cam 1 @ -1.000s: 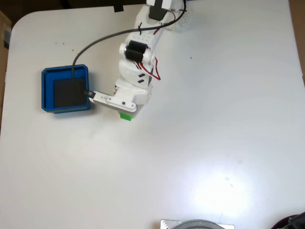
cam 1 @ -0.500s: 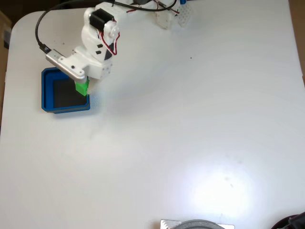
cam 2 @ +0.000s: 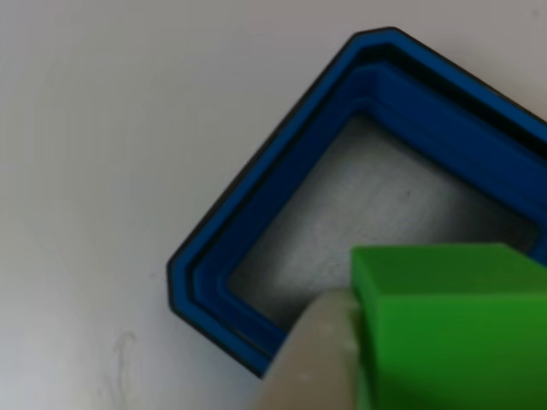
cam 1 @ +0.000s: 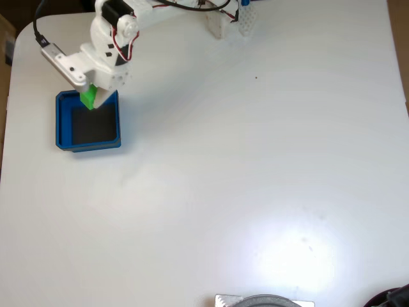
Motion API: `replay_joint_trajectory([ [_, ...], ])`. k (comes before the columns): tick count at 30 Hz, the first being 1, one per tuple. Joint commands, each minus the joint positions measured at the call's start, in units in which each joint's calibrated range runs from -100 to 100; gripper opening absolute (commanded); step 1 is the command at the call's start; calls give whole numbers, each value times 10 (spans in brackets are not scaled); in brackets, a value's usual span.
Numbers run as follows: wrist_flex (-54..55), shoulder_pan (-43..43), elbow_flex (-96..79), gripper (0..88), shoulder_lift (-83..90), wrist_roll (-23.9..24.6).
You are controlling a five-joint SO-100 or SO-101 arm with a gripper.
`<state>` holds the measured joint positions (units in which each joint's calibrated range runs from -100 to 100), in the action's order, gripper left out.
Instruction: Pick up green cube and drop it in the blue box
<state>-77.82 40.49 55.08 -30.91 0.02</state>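
The green cube (cam 1: 88, 97) hangs in the air over the far edge of the blue box (cam 1: 62, 121), held by my white gripper (cam 1: 90, 96), which is shut on it. In the other view the green cube (cam 2: 453, 325) fills the lower right, with a pale finger (cam 2: 316, 359) pressed to its left face. Behind it lies the blue box (cam 2: 282, 171) with its greyish floor, seen from above and turned diagonally.
The white arm reaches in from its base (cam 1: 223, 19) at the table's top edge. A black cable (cam 1: 38, 19) loops near the table's rounded top left corner. A grey round object (cam 1: 265, 300) sits at the bottom edge.
The arm has swung left with the cube, from right of the box to above its far edge, lifting the cube off the table.
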Motion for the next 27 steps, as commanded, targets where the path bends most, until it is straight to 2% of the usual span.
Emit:
replay_joint_trajectory([
  [1, 5, 18, 25, 29, -18, -1],
  [8, 10, 21, 30, 29, -58, -1],
  [16, 95, 31, 27, 30, -90, -1],
  [27, 129, 33, 29, 30, -134, -1],
])
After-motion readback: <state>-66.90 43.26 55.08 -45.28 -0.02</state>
